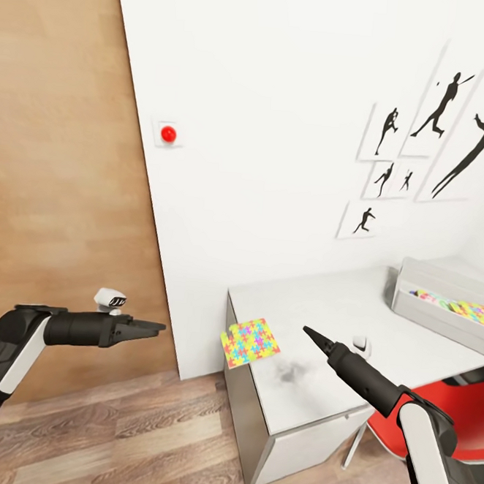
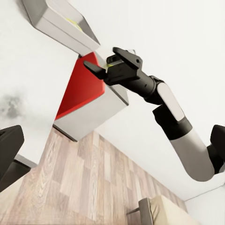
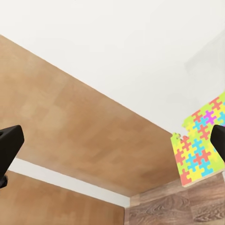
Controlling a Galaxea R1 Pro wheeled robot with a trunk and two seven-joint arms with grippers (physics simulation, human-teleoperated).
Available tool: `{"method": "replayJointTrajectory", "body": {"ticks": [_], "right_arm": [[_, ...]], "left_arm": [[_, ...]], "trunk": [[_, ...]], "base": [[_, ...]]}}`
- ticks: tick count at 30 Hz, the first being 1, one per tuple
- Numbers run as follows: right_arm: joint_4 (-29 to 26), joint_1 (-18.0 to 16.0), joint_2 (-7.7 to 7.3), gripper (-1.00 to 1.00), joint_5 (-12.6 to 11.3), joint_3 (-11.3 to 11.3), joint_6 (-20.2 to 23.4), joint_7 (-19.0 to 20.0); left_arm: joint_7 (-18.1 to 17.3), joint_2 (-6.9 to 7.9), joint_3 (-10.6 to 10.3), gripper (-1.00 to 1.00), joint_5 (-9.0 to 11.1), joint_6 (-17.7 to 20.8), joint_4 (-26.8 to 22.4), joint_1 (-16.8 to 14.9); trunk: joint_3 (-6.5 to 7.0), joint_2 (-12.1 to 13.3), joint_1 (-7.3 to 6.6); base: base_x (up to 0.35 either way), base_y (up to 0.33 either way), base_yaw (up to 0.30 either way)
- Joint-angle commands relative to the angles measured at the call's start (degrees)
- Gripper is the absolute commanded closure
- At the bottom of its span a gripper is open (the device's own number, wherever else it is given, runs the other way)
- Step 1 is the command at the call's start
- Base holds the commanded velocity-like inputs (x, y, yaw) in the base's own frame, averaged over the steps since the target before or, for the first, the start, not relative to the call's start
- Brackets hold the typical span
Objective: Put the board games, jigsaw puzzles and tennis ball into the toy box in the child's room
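Currently right pincer (image 1: 309,331) over the surface (image 1: 325,301), tips apart. Jigsaw puzzle (image 1: 250,342) hanging half off the surface edge, just ahead of and beside right pincer, not touching; seen between its fingertips (image 3: 9,145) in the right wrist view (image 3: 199,150). Toy box (image 1: 442,300) well beyond right pincer on same surface, colourful toys inside. Left pincer (image 1: 157,328) off the surface, over wood floor (image 1: 144,439), open, holding nothing. Red chair (image 1: 447,414) beside right arm.
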Motion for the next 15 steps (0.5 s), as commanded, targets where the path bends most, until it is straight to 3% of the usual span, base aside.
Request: {"method": "replayJointTrajectory", "body": {"ticks": [1, 15], "right_arm": [[0.0, -0.1, 0.01, -1.0, 0.0, -0.1, 0.3, 0.2], [0.1, 0.0, -0.08, -1.0, 0.0, -0.2, 0.2, 2.2]], "left_arm": [[-0.1, 0.05, -0.1, -1.0, 0.2, 0.6, 0.3, -0.1], [0.0, -0.04, -0.1, -1.0, -1.2, 0.6, 1.9, -0.1]], "trunk": [[-0.02, -0.1, 0.04], [1.3, -0.1, 0.04]], "base": [[0.0, 0.0, 0.0], [0.0, 0.0, 0.0]]}}
